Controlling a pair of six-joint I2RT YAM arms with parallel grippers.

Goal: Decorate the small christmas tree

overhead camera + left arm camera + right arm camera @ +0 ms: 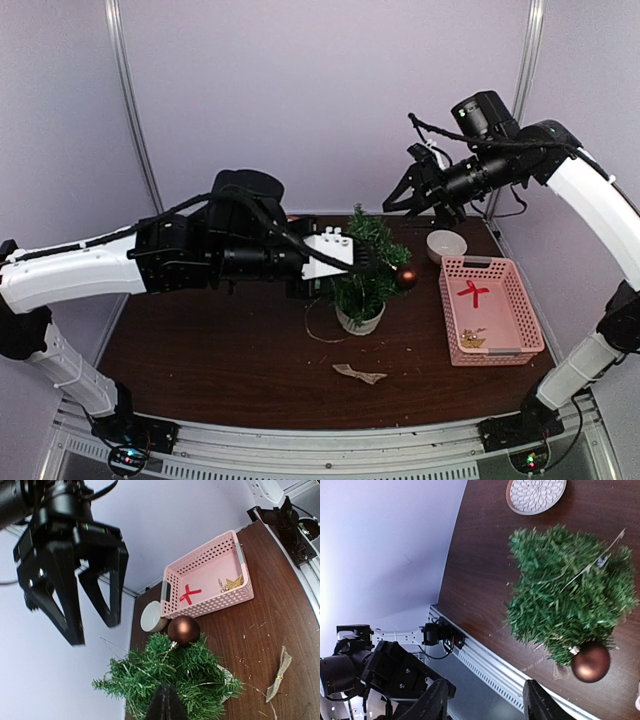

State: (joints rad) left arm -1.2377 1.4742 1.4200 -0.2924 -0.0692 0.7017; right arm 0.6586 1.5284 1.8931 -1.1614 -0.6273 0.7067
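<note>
The small christmas tree (366,282) stands in a white pot (360,321) mid-table; it also shows in the left wrist view (175,677) and the right wrist view (565,595). A brown ball ornament (407,278) hangs on its right side, seen too in the wrist views (183,630) (590,662). My left gripper (378,265) is shut, its tips (167,690) in the air, clear of the tree; I cannot tell whether anything is pinched. My right gripper (408,200) is open and empty, high above the table behind the tree (94,630) (487,705).
A pink basket (523,300) at the right holds a red ribbon (473,293) and a gold piece (473,340). A white bowl (446,243) stands behind it. A burlap bow (360,374) and a thin string loop (318,325) lie near the pot. A round patterned disc (536,492) lies beside the tree.
</note>
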